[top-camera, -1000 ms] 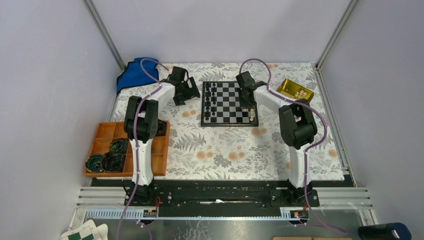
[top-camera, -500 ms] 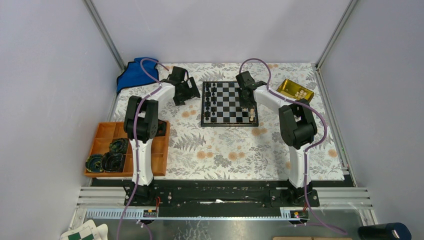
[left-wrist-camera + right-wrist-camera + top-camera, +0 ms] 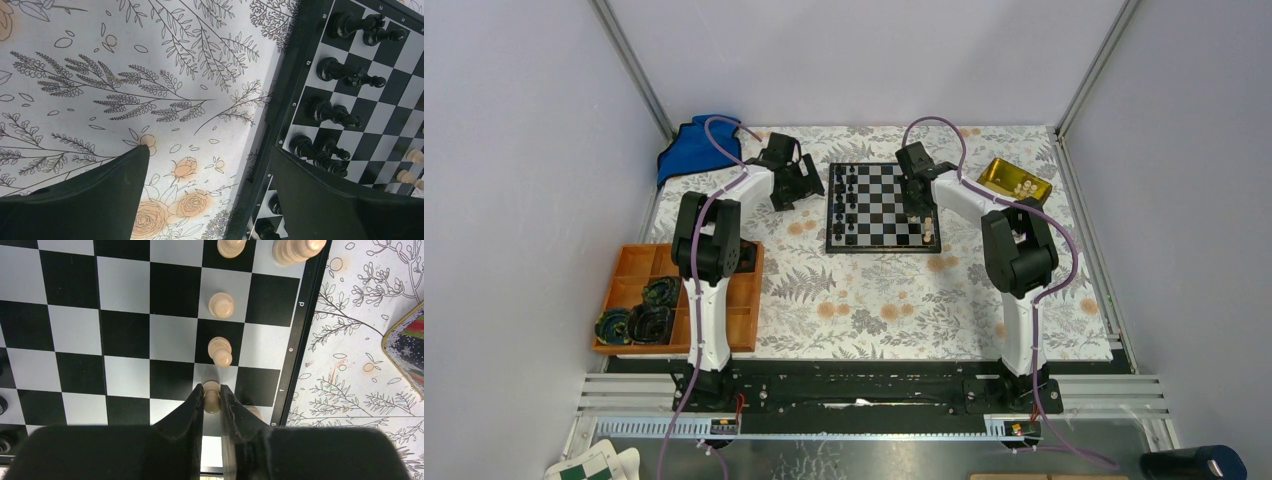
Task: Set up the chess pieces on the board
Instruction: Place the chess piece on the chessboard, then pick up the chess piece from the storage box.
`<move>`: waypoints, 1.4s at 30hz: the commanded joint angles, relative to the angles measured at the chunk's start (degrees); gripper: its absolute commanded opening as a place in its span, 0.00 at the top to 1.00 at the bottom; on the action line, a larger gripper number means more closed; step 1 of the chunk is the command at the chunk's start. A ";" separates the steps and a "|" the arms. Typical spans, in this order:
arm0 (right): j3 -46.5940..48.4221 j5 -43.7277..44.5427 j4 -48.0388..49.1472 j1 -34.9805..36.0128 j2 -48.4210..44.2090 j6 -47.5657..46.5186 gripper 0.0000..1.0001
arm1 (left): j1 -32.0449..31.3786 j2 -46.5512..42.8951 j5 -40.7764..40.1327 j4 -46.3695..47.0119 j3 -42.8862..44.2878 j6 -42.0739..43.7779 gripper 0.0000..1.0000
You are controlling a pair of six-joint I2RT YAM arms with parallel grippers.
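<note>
On the right-hand side of the board (image 3: 884,207), top view: right gripper (image 3: 921,210), pointing down over the pale rows.

- Right gripper (image 3: 212,390), wrist view: fingers (image 3: 192,405) drawn nearly together, clamped on a pale pawn (image 3: 212,399). Pads press on its two sides. Whether its base touches the square cannot be told.
- Pale pawn: upright, long axis vertical, head toward the camera. It is in line with two other pale pawns (image 3: 221,304), one column in from the board's lettered edge.
- Larger pale pieces (image 3: 295,250): on the edge column, upright.
- Left gripper (image 3: 209,150): fingers (image 3: 115,175) spread wide, nothing between them. It hovers over the floral cloth (image 3: 125,75) at the board's (image 3: 280,100) left border.
- Black pieces (image 3: 345,72): two columns along the board's left side, upright.
- Board: lies flat and square to the table on the far half of the cloth, black side left, pale side right.

Seen only in the top view: pale pieces inside the gold tin (image 3: 1014,180) right of the board, orange tray (image 3: 724,320) near left, blue cloth (image 3: 696,148) far left. The grip on the pawn shows only in the right wrist view. The spread of the left fingers shows only in the left wrist view.
</note>
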 commanded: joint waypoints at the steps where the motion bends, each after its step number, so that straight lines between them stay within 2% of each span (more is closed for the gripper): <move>1: 1.70 0.92 0.34 0.37 -0.06 -0.85 0.77 | -0.09 2.03 1.42 -0.55 -1.35 -0.60 0.01; 5: 1.91 0.84 0.34 0.35 -0.38 -0.97 0.72 | -0.09 1.99 1.41 -0.52 -1.41 -0.61 0.01; 15: 2.83 0.51 -0.39 0.44 -1.97 -1.03 0.69 | -0.09 1.75 1.25 -0.53 -1.94 -0.59 0.01; 25: 5.26 1.06 -2.42 0.36 -8.78 -0.64 0.66 | -0.10 1.38 0.95 -0.57 -2.35 -0.51 0.01; 29: 5.78 5.64 -3.19 -0.60 -12.40 -0.30 0.58 | -0.09 1.09 0.72 -0.57 -2.45 -0.41 0.01; 36: 2.14 9.01 -0.93 -11.19 -19.13 3.37 0.51 | -0.09 1.24 0.88 -0.55 -2.61 -0.56 0.01; 42: -1.58 9.04 0.66 -23.44 -19.18 6.20 0.50 | -0.09 1.48 1.15 -0.57 -2.49 -0.68 0.01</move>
